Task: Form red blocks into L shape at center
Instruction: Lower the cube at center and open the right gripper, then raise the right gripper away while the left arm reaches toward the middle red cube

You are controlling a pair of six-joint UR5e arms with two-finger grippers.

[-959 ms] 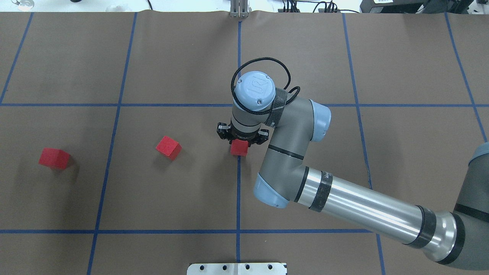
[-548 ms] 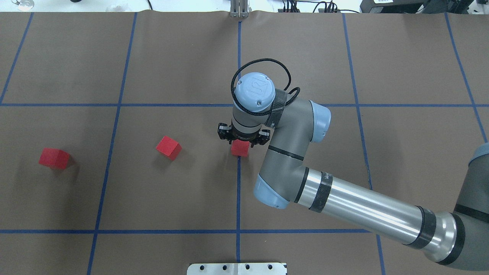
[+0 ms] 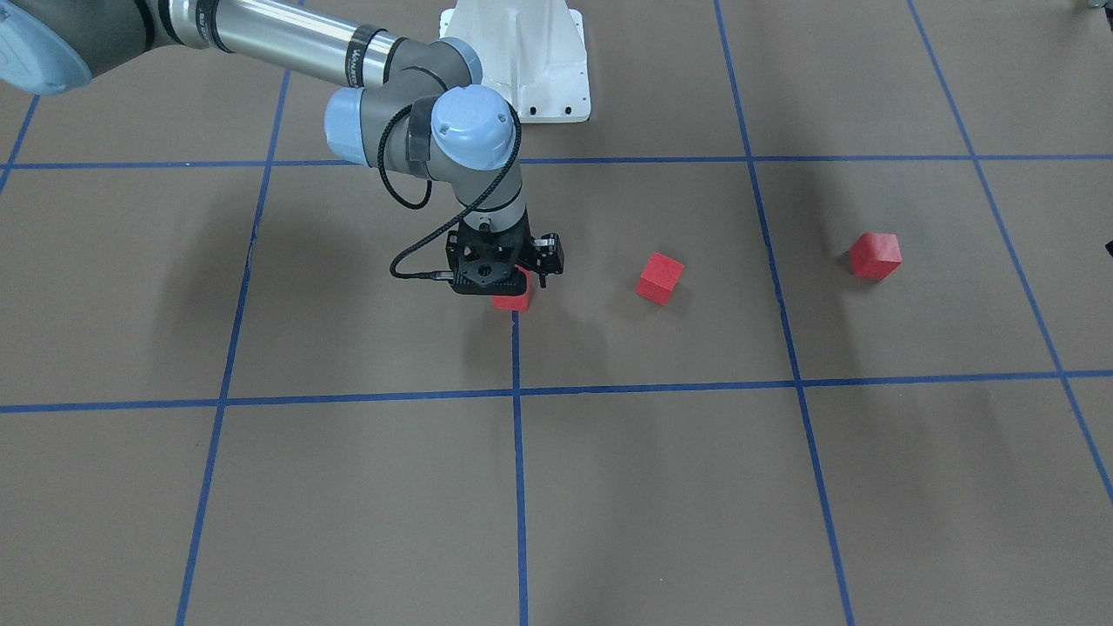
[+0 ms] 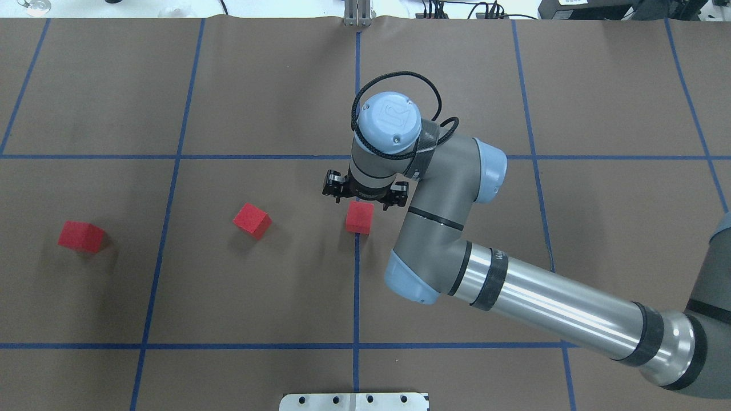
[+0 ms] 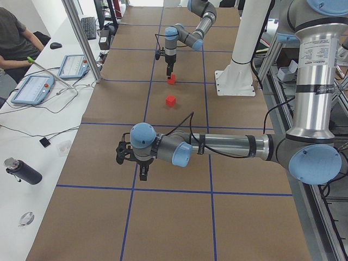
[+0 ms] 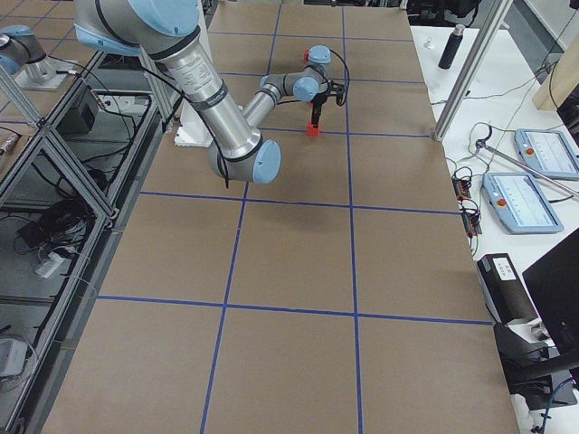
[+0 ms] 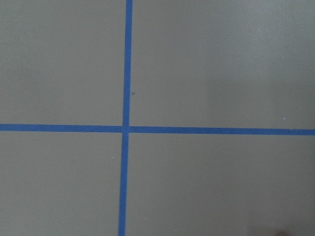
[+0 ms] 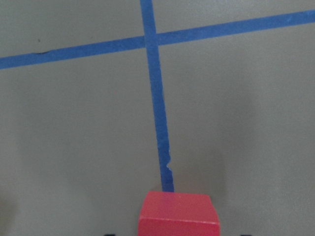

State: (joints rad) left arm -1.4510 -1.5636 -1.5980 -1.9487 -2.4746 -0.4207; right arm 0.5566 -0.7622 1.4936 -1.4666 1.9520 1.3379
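Note:
Three red blocks lie on the brown surface. One red block sits on the middle blue tape line at the center; it also shows at the bottom of the right wrist view. A second block lies tilted a little left of it. The third block lies far left. My right gripper hangs open just above and beyond the center block, holding nothing. My left gripper shows only in the exterior left view; it holds nothing, but I cannot tell whether it is open or closed.
The white robot base plate is at the near table edge. A metal post stands at the far edge. The left wrist view shows only a crossing of blue tape lines.
My right gripper has risen and drawn back off the center block toward the far side. The block stays on the tape line. The other two blocks have not moved.

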